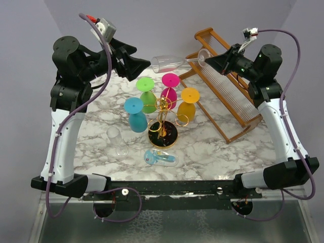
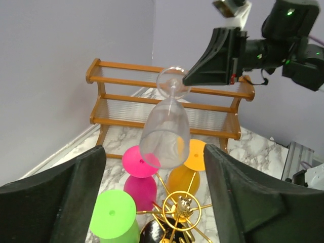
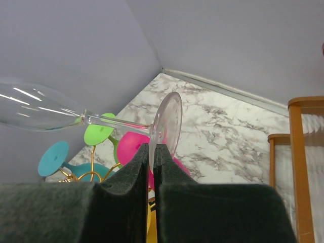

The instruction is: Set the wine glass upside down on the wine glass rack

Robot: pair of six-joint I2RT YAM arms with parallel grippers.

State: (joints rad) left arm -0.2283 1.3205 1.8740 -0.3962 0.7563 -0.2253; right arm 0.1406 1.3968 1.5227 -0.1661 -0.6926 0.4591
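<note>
A clear wine glass hangs on its side in the air above the gold wire rack. My right gripper is shut on the rim of the glass's round foot, with its fingertips pinching the disc. The bowl points at my left gripper, which is open wide. The bowl's mouth sits just in front of its fingers and touches neither. The rack's gold rings lie below the bowl.
Green, pink, orange and blue glasses hang upside down around the gold rack. A large wooden slatted rack stands at the back right. A clear tumbler and a blue-and-clear item lie near the front.
</note>
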